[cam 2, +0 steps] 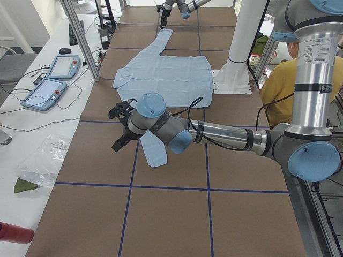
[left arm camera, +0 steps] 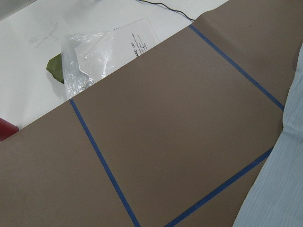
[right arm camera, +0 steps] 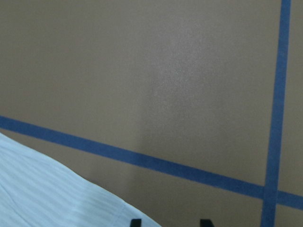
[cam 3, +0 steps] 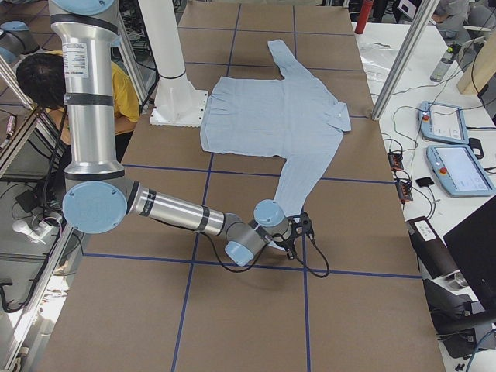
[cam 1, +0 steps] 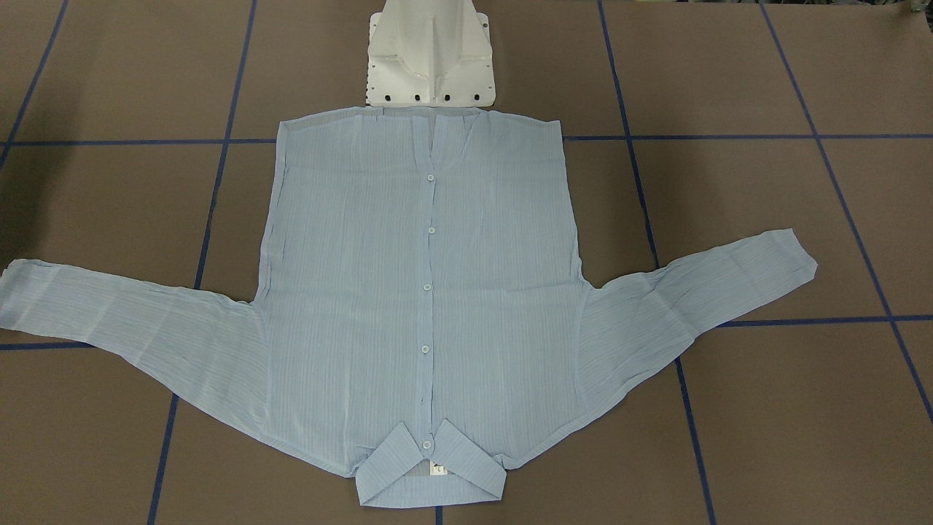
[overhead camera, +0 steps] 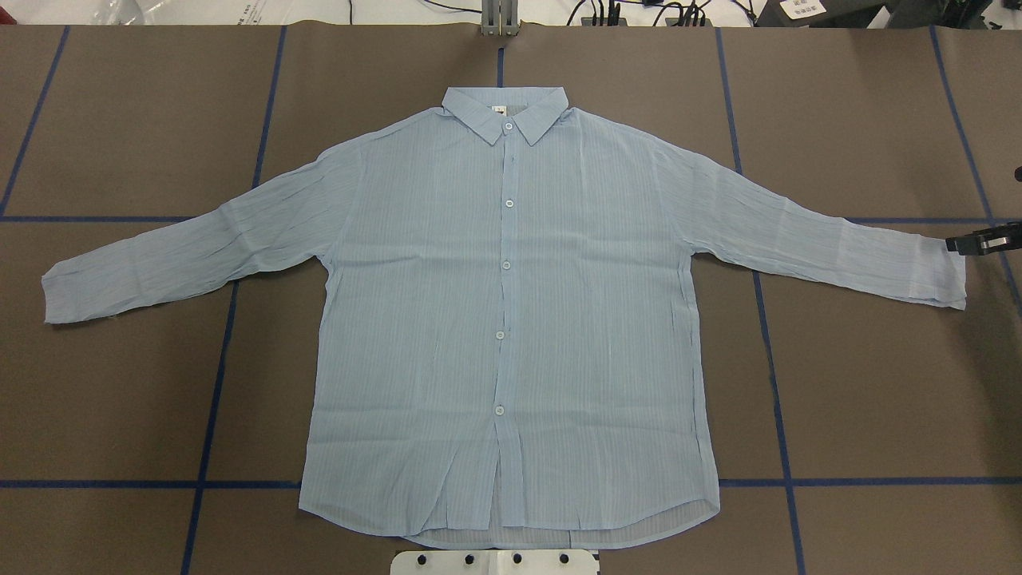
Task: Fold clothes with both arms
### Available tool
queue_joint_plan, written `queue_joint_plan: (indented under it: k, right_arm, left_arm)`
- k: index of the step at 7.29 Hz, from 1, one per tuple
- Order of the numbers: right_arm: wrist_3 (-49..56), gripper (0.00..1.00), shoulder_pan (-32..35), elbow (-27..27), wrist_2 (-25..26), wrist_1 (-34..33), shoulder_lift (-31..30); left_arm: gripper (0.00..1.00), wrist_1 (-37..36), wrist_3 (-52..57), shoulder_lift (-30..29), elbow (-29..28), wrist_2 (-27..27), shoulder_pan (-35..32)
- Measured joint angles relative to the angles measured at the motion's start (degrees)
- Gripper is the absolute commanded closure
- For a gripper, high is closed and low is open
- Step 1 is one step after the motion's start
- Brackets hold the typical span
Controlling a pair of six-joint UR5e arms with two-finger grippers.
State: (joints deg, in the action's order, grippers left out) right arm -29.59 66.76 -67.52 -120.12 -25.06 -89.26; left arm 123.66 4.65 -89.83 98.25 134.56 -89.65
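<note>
The light-blue striped shirt [overhead camera: 511,319] lies flat on the brown table, buttoned and front up. Its collar [overhead camera: 505,112] points away from the robot and both sleeves are spread wide. My right gripper [overhead camera: 984,239] hangs at the right sleeve's cuff [overhead camera: 934,271]. In the right wrist view its fingertips [right arm camera: 135,222] stand apart, open, astride the cuff's edge [right arm camera: 57,194], one over the cloth and one over bare table. My left gripper [cam 2: 117,144] shows only in the exterior left view, above the table beside the left sleeve's end [cam 2: 155,152]; it is open.
The white pedestal base [cam 1: 430,58] stands at the shirt's hem. Blue tape lines [overhead camera: 215,351] grid the table. On the white side bench lie a plastic bag [left arm camera: 99,47] and two control tablets [cam 2: 53,80]. A person in yellow [cam 2: 278,80] sits behind the robot.
</note>
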Motion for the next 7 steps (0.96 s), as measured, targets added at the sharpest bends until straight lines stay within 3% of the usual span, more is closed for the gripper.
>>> queue_joint_plan:
  k: [1, 2, 3, 7]
  right_arm:
    - [0.0, 0.64, -0.2, 0.2, 0.0, 0.0, 0.0]
    - [-0.1, 0.90, -0.3, 0.2, 0.0, 0.0, 0.0]
    - [-0.3, 1.00, -0.5, 0.2, 0.0, 0.1, -0.1]
    - [-2.2, 1.00, -0.6, -1.5, -0.4, -0.1, -0.3]
  left_arm:
    - [0.00, 0.0, 0.0, 0.0, 0.0, 0.0, 0.0]
    - [0.00, 0.0, 0.0, 0.1, 0.0, 0.0, 0.0]
    - [0.00, 0.0, 0.1, 0.1, 0.0, 0.0, 0.0]
    - [0.00, 0.0, 0.2, 0.1, 0.0, 0.0, 0.0]
